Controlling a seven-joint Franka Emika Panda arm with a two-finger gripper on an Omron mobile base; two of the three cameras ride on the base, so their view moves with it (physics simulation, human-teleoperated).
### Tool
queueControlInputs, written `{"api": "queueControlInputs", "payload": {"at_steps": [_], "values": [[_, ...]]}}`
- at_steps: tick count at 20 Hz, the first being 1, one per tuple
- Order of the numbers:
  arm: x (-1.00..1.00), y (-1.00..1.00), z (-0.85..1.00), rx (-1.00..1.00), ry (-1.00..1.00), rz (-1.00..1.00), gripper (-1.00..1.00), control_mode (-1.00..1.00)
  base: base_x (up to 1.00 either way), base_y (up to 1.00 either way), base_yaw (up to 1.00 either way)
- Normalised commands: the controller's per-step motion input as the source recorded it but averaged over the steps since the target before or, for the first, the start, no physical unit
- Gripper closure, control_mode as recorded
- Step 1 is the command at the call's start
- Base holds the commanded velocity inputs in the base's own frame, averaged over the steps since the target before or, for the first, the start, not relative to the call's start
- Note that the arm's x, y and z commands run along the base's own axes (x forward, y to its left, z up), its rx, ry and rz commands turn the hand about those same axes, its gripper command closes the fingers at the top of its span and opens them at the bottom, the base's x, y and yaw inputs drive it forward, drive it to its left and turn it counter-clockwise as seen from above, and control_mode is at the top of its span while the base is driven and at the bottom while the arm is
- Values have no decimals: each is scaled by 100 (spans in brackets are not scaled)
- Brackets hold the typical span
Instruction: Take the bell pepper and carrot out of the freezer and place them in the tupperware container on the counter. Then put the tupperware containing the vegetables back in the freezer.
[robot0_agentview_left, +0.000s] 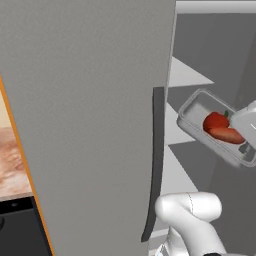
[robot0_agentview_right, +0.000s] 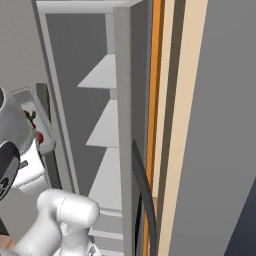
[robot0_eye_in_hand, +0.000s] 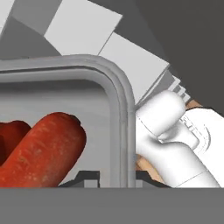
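- Nearest to me in the hand view, my gripper (robot0_eye_in_hand: 108, 178) has its two dark fingertips (robot0_eye_in_hand: 85, 177) closed tight on the rim of the tupperware container (robot0_eye_in_hand: 118, 127), one tip inside the wall and one outside.
- Just past the fingertips, inside the container, I see the carrot (robot0_eye_in_hand: 43, 151), a thick orange-red piece lying on the grey floor.
- The bell pepper (robot0_eye_in_hand: 11, 133) lies beside the carrot, touching it, a darker glossy red.
- From the left base view, the tupperware container (robot0_agentview_left: 197, 107) hangs tilted in the air, held at its lower right end, where the white hand hides the grip itself.
- In that view the bell pepper (robot0_agentview_left: 215, 121) shows its small green stem, with the carrot (robot0_agentview_left: 227, 134) just below it.
- The freezer (robot0_agentview_left: 90, 125) stands open; its wide grey door fills the left, with a long dark curved handle (robot0_agentview_left: 156, 165) along its edge.
- Farther in, behind the container, I see pale grey shelves (robot0_agentview_left: 187, 75) stacked inside the freezer.
- At the far left edge, a strip of the marbled counter (robot0_agentview_left: 12, 155) shows past the door.
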Motion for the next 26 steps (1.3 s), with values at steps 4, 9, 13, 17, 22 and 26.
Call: {"api": "queueControlInputs", "payload": {"at_steps": [4,9,13,17,22,26], "values": [[-26,0,24,3,-3,-32,100,-100,0,0,0],[1,-30,43,5,-1,-31,100,-100,0,0,0],[22,-42,48,4,0,-26,100,-100,0,0,0],[53,-26,18,7,0,-15,100,-100,0,0,0],[84,-12,0,14,-2,-2,100,-100,0,0,0],[91,-2,-9,15,-3,0,100,-100,0,0,0]]}}
